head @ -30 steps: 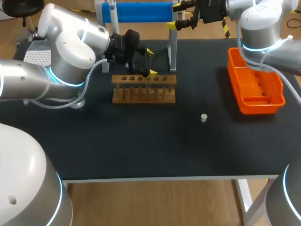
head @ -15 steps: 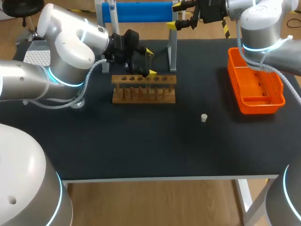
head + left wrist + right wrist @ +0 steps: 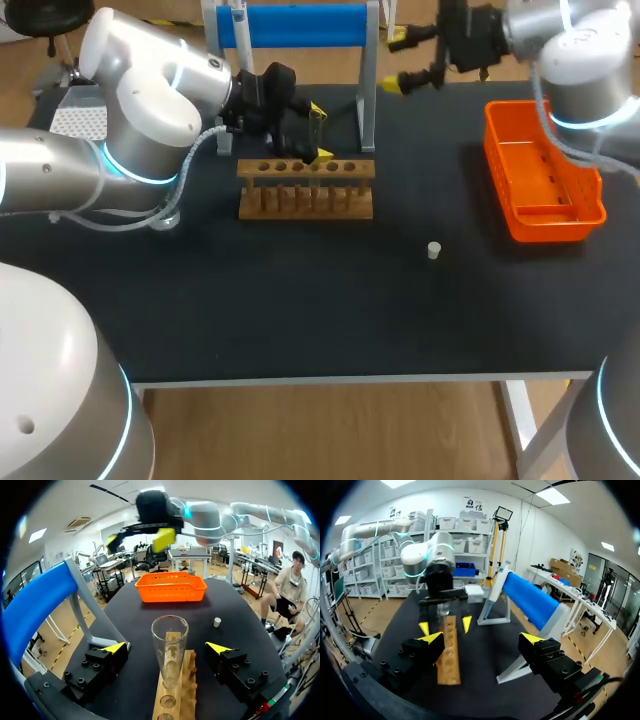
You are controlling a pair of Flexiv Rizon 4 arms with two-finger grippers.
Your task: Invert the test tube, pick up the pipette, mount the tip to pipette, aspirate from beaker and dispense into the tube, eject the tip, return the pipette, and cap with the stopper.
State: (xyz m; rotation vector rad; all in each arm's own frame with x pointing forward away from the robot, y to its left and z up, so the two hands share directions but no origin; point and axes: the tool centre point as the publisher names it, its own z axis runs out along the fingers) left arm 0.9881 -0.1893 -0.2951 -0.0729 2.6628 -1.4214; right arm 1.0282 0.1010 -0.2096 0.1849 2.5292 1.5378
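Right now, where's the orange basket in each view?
Head view: orange basket on the table's right side.
Left wrist view: orange basket ahead of the left gripper, beyond the wooden rack.
Right wrist view: not in it.
Shared landmark: the wooden rack, in all three.

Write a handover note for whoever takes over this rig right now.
Left pincer: open, either side of the glass tube, not touching it.
Right pincer: open, empty, beside the blue stand.
The tube stands mouth up in the wooden rack. The stopper lies loose on the table, with the orange basket at its right.
Done: tube upright.
Left: all pipette steps, then capping. I cannot pick out the pipette or beaker.
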